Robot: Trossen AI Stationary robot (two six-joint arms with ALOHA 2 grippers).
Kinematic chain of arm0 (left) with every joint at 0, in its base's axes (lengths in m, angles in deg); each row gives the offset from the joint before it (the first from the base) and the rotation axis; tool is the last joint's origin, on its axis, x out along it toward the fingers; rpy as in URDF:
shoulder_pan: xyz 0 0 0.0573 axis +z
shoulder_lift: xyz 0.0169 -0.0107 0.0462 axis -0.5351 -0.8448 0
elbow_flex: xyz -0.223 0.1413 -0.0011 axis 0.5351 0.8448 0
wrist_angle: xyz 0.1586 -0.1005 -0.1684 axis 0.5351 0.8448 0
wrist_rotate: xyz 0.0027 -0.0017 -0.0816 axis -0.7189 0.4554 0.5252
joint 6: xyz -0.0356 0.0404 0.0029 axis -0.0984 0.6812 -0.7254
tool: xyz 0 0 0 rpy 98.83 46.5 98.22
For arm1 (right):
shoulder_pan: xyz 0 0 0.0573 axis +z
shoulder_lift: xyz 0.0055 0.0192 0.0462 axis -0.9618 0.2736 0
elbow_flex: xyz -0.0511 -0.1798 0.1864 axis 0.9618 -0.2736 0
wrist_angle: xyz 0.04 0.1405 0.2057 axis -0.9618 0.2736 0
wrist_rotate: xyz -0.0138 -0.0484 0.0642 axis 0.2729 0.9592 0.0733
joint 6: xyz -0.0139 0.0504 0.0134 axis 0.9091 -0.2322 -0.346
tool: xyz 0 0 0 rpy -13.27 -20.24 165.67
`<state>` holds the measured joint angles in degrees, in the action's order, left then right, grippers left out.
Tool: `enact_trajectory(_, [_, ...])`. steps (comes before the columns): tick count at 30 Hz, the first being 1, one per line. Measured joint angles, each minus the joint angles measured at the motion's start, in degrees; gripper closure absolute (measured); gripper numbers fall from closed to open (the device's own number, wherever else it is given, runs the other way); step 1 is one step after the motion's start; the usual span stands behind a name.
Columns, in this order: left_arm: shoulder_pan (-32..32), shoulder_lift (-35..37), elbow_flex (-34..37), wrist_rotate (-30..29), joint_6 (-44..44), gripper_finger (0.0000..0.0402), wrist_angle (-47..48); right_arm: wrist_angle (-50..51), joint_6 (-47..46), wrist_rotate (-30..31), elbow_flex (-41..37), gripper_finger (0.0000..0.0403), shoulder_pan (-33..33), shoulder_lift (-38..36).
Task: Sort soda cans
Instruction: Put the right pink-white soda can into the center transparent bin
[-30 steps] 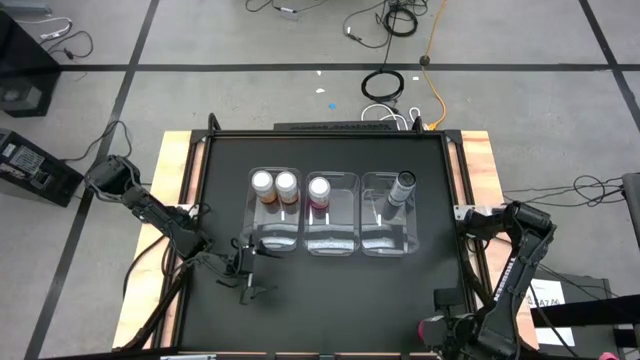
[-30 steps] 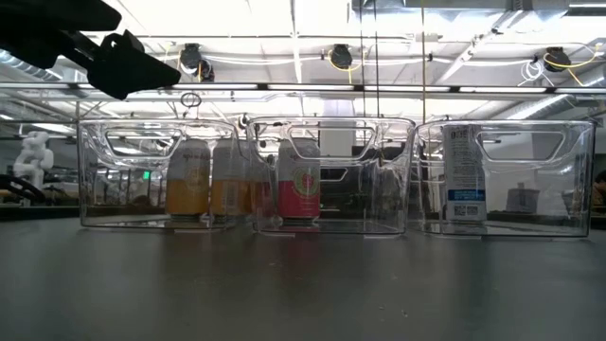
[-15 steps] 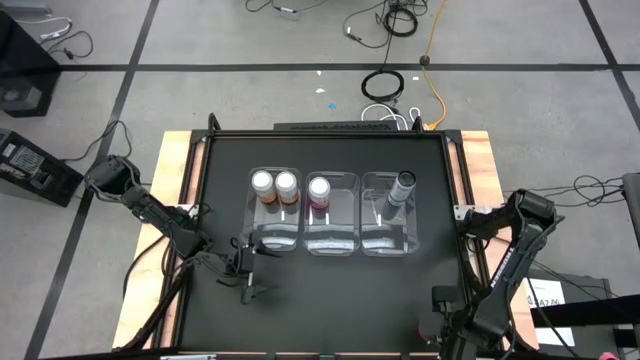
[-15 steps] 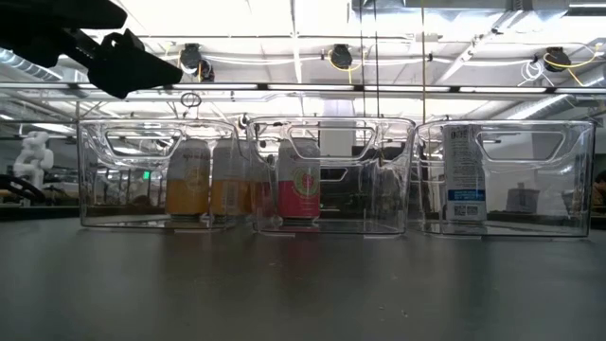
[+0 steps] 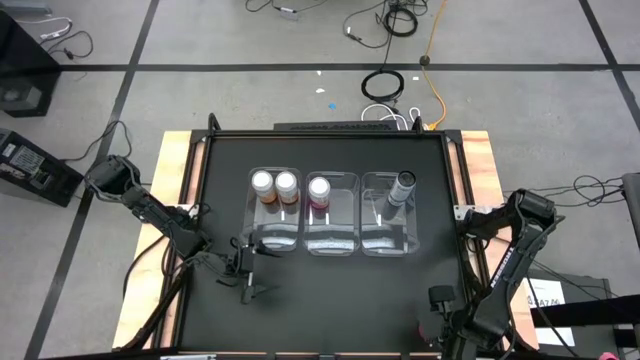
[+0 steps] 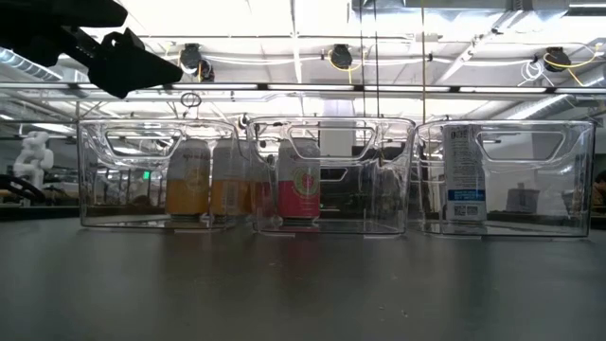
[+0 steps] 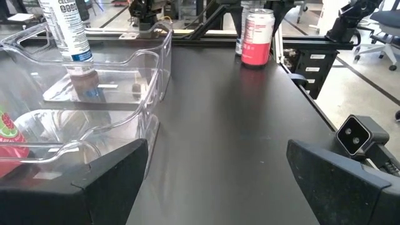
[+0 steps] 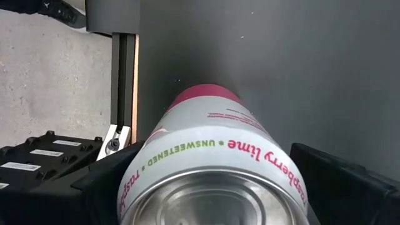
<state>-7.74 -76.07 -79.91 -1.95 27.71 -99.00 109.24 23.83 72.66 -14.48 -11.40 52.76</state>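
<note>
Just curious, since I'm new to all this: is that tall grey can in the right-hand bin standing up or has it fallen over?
Upright. The grey can stands on its base inside the right bin, its round top facing up.

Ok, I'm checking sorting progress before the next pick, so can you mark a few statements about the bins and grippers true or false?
1. The left bin holds two orange cans. True.
2. The middle bin holds two pink cans. False: it holds only one pink can.
3. The left gripper holds a can. False: it is open and empty, over bare table in front of the left bin.
4. The right gripper has its fingers on either side of a raspberry lime can at the table's near right corner. True.
5. The grey can stands in the right bin. True.
</note>
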Motion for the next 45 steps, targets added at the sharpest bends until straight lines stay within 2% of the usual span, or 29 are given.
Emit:
enact_trajectory(7, [0.0,0.0,0.0,0.0,0.0,0.0011,0.0,-2.3,-0.2,-0.4,0.0,0.0033,-0.7,0.0])
enact_trajectory(14, [0.0,0.0,0.0,0.0,0.0,0.0011,0.0,-3.7,-0.2,-1.9,0.0,0.0113,-2.2,0.0])
enact_trajectory(16, [0.0,0.0,0.0,0.0,0.0,0.0011,0.0,-3.7,-0.2,-1.8,0.0,0.0126,-2.3,0.0])
enact_trajectory(33, [0.0,0.0,0.0,0.1,0.0,0.0011,-1.0,-3.7,-1.0,-2.5,0.0,0.0110,-3.1,0.0])
enact_trajectory(45, [0.0,0.0,0.0,0.4,0.0,0.0011,-1.0,-2.8,-0.1,-3.0,0.9,0.0113,-8.4,0.0])
